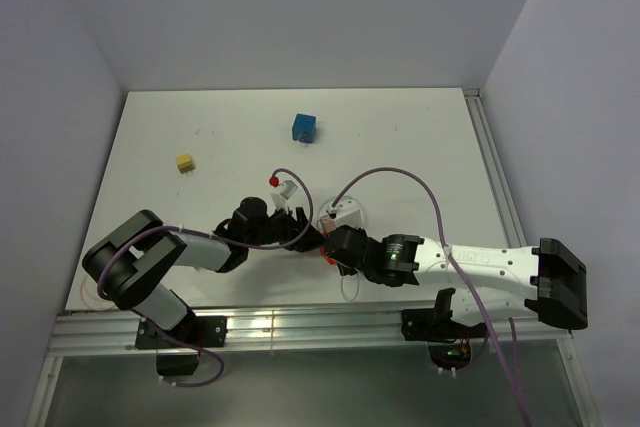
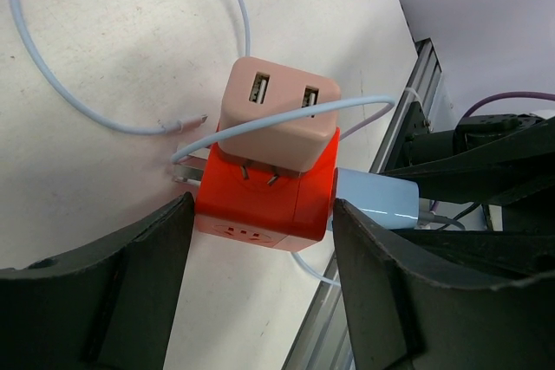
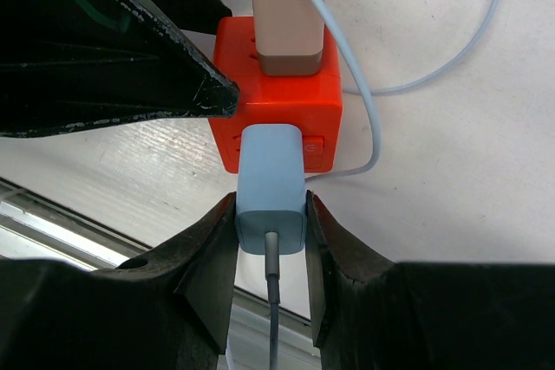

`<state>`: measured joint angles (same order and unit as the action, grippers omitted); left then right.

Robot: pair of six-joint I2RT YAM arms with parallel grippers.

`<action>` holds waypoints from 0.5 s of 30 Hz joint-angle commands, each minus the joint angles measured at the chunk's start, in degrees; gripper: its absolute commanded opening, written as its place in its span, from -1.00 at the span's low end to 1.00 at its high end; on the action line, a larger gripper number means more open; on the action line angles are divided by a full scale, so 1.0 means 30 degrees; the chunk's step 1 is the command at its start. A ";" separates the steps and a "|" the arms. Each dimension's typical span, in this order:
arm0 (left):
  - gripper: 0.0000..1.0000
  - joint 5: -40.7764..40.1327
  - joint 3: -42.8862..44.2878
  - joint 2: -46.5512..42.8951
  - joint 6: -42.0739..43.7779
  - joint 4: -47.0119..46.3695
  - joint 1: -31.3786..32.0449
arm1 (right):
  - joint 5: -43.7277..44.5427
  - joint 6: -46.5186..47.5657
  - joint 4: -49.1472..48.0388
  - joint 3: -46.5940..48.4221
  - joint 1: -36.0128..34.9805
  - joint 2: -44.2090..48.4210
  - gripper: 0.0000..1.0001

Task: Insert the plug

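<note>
The red socket cube (image 2: 251, 214) was held up above the white table (image 1: 400, 137), close to the near edge, between the two arms. The left gripper (image 2: 264, 207) had one black finger on each side of the cube. Both fingers touched its sides, so it was holding the cube. The right gripper (image 3: 270, 205) was pinching the light blue plug (image 3: 272, 171) near its back end, one finger on each side. The plug's front was pushed up against one side of the red cube (how far in it went could not be seen). A grey wire (image 3: 273, 301) ran out of the plug's back, between the fingers. A pink charger (image 2: 277, 123) with two little slots was stuck in another side of the cube. Its metal pins showed a bit, so it was not pushed all the way in. A thin pale blue cord (image 2: 87, 101) looped over the charger and lay curled on the table. Far back on the table lay a blue block (image 1: 304, 128) and a small yellow thing (image 1: 185, 162), well apart from the arms.
</note>
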<state>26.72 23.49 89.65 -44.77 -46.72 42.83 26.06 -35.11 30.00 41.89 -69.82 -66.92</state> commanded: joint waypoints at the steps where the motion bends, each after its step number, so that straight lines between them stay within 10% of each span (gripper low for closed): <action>1: 0.42 0.0849 0.0492 -0.0029 -0.0164 -0.1536 0.0079 | 0.0306 -0.0161 -0.0185 0.0364 0.0100 0.0157 -1.00; 15: 0.49 0.1201 0.0052 0.0235 0.0217 -0.2005 0.0167 | 0.0189 -0.0161 -0.0156 0.0392 0.0100 0.0274 -1.00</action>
<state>27.44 23.49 89.91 -44.66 -47.64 42.83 26.04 -35.11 30.04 41.89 -69.82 -66.92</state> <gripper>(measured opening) 0.742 0.392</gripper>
